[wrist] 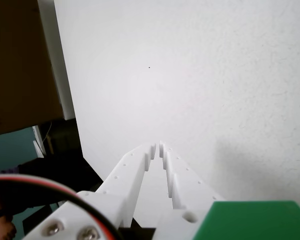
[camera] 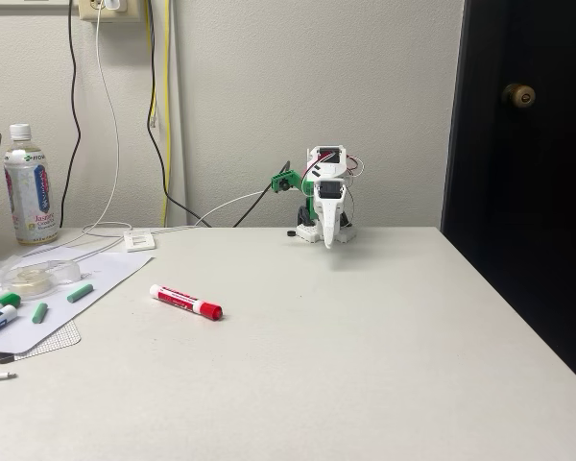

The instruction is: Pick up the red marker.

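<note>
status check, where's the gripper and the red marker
Gripper shut, empty, folded at table's far edge. Red marker lying flat on table, untouched. Nothing between them.

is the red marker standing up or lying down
Lying down. In the fixed view the red marker rests flat on the table, cap on, pointing lower right, far from the gripper.

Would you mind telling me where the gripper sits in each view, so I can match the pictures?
Fixed view: gripper, folded down at the table's far edge, centre.
Wrist view: gripper, lower centre, jaws closed, pointing up the picture.
Shared landmark: the white table, also.
</note>
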